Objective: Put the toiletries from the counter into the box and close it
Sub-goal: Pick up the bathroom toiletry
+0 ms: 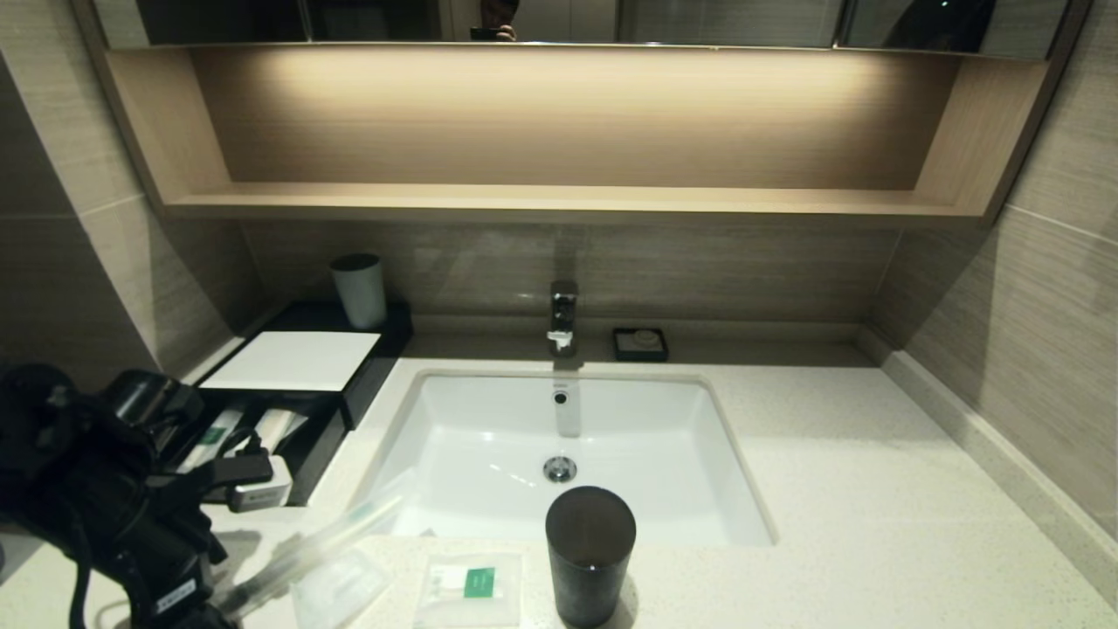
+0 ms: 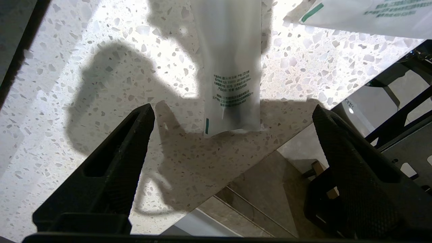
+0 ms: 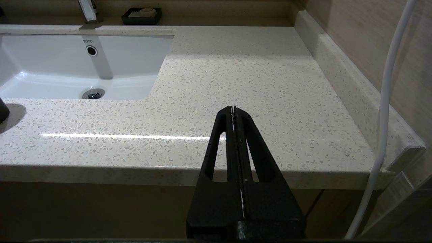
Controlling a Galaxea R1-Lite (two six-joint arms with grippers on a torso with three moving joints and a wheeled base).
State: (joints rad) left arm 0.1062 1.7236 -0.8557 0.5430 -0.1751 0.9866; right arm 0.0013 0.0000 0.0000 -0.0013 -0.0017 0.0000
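Note:
The black box (image 1: 384,336) stands at the counter's (image 1: 830,489) back left, with a white panel (image 1: 297,358) on top and its drawer (image 1: 319,441) pulled out with packets inside. On the counter in front of the sink lie the long toothbrush sleeve (image 1: 327,540), a small clear packet (image 1: 341,587) and a square white sachet (image 1: 472,585) with a green label. My left gripper (image 2: 233,116) is open above the counter's front edge. The sleeve's near end (image 2: 233,67) lies just ahead of its fingers, untouched. My right gripper (image 3: 233,108) is shut and empty, before the counter's right front edge.
A tall dark cup (image 1: 590,555) stands beside the sachet in front of the sink (image 1: 742,489). A white cup (image 1: 360,288) stands on the box's back. A black soap dish (image 1: 640,343) sits right of the tap (image 1: 563,314). My left arm (image 1: 113,498) covers the counter's front left.

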